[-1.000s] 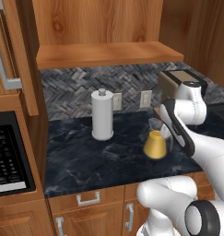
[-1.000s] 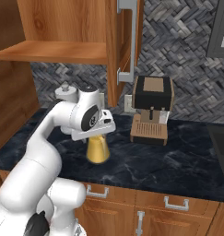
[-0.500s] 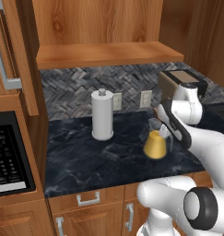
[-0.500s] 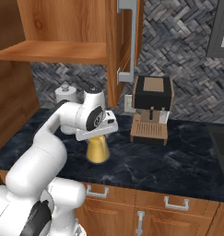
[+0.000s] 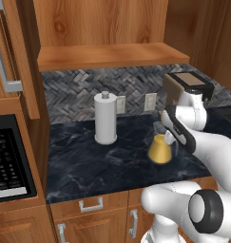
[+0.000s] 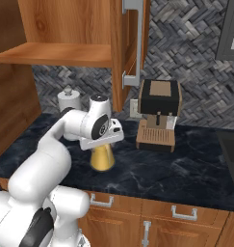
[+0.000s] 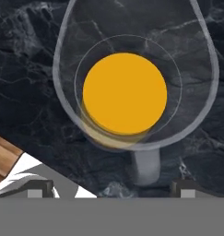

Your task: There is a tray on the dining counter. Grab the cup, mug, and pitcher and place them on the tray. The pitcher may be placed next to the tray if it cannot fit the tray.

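Your arm reaches forward from the base and bends down over the black counter, with the hand tipped so it looks almost straight down onto the pitcher. In the hand view the gripper sits low over the pitcher: you look into its clear rim and down to the round yellow-orange bottom, and the glass handle points toward the gap between the two finger tips. The jaws stand wide apart with nothing between them; the pitcher is not gripped.

The pitcher stands upright on the counter, to the right of the white paper-towel roll and well apart from it. In the right base view it sits just under the hand, left of the coffee machine.

Hard to read: in both base views the wrist and hand cover the pitcher's upper glass, so you mostly see the yellow-orange lower body. The finger tips themselves are barely visible in the base views, hidden behind the hand. In the hand view the pitcher's far rim is cut off at the top edge, and you cannot tell from it how high the tips hang above the handle. The roll in the right base view is partly behind the arm.

Against the earlier frames: the pitcher, roll and coffee machine have stayed put, and the base has not moved. The wrist has turned a little and the hand has settled slightly lower over the pitcher. The jaws were wide then too.
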{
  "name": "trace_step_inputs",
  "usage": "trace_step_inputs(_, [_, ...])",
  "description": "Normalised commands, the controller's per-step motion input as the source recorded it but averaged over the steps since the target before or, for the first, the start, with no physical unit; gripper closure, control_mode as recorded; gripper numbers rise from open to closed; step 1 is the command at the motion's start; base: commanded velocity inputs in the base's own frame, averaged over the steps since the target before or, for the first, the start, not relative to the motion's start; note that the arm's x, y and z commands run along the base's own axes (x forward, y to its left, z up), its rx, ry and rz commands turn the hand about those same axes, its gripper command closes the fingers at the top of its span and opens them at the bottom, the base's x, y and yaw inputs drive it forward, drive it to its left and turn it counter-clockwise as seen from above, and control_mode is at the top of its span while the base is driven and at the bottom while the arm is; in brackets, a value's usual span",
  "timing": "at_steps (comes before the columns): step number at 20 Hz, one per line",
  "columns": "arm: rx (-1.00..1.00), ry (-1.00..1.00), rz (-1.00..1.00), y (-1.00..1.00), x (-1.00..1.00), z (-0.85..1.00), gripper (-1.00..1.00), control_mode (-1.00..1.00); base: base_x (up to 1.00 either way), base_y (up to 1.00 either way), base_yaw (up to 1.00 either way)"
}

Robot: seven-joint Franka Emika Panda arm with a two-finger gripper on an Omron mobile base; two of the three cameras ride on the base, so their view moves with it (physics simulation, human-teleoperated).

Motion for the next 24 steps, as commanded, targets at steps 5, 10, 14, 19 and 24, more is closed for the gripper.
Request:
trace_step_inputs(5, [0.0,0.0,0.0,0.0,0.0,-0.12,-1.0,-1.0,0.0,0.0,0.0])
trace_step_inputs(10, [0.0,0.02,0.0,0.0,0.01,-0.01,-1.0,-1.0,0.0,0.0,0.0])
trace_step_inputs(14, [0.0,0.01,0.0,0.0,0.16,-0.02,-1.0,-1.0,0.0,0.0,0.0])
trace_step_inputs(19, [0.0,0.0,0.0,0.0,0.24,-0.05,-1.0,-1.0,0.0,0.0,0.0])
trace_step_inputs(24, [0.0,0.0,0.01,-0.01,0.22,-0.1,-1.0,-1.0,0.0,0.0,0.0])
